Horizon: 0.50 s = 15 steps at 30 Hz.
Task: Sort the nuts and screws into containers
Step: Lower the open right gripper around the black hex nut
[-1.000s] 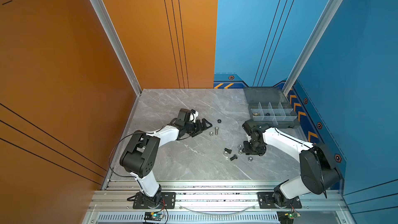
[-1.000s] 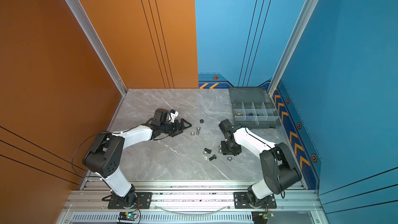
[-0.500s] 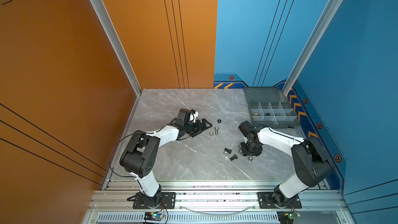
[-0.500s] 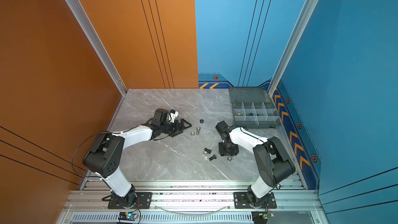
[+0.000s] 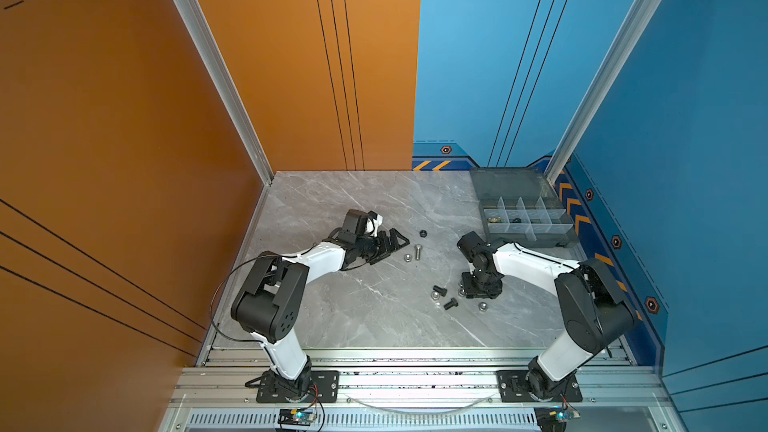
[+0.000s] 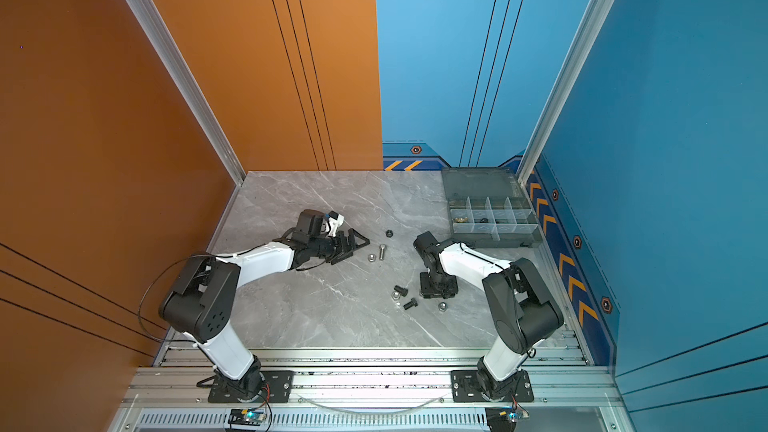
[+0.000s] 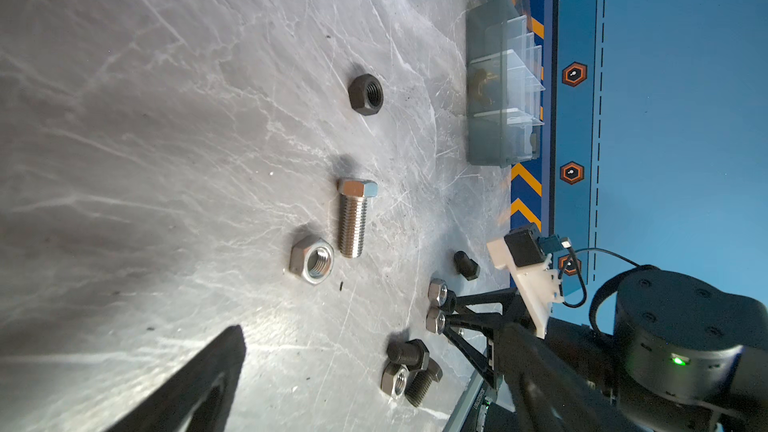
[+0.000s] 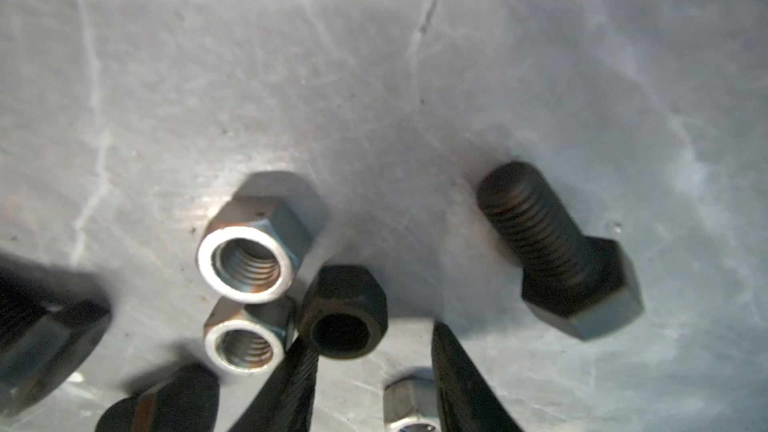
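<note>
- Top views. Grey marbled tabletop (image 5: 353,326). Orange wall (image 5: 124,118) on the left, blue wall (image 5: 685,118) far and right.
- Organiser box (image 5: 530,239) in the far right corner, lid laid open toward the far wall. Brass-coloured pieces (image 5: 494,218) sit in a compartment at its left end.
- Left gripper (image 5: 392,243) low, left of centre, pointing right. Jaws look apart, nothing between them.
- Silver bolt (image 5: 418,249) and single silver nut (image 5: 407,257) lie just right of it. Lone black nut (image 5: 423,233) lies a little farther back.
- Right gripper (image 5: 478,288) points straight down, right of centre, among black bolts (image 5: 439,289) and silver nuts (image 5: 435,295) loose on the tabletop.
- Left wrist view. Both fingers (image 7: 199,384) of the left gripper show, wide apart and clear of everything.
- Silver bolt (image 7: 353,218) lies flat, with the single silver nut (image 7: 311,259) at its threaded end.
- Right gripper (image 7: 449,313) has its tips down at table level, just beside two silver nuts.
- Right wrist view. Right gripper (image 8: 370,334) stands part-way open, clamped on nothing.
- Second black nut (image 8: 343,313) sits just beyond the tips. One tip is against its edge, the other clear of it.
- Two silver nuts (image 8: 245,259) touch each other beside it. Another lies low between the fingers.
- One of the black bolts (image 8: 557,251) lies on its side, apart from the rest.
</note>
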Motion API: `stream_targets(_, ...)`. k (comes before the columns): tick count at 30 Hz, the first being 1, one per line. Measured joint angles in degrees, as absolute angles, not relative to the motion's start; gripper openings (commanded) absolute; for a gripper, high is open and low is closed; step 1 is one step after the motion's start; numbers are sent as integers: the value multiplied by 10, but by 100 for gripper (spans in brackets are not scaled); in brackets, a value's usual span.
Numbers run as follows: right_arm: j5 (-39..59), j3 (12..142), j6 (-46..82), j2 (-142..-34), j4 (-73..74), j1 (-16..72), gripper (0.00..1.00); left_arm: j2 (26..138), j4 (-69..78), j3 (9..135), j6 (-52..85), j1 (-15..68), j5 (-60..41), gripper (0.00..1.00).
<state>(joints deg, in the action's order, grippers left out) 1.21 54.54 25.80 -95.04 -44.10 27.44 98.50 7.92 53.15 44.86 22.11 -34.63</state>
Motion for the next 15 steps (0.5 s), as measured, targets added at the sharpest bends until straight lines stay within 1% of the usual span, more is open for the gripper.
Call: stream_targets(15, 11, 580, 250, -982, -428, 274, 44, 985, 79, 521, 449, 220, -346, 98)
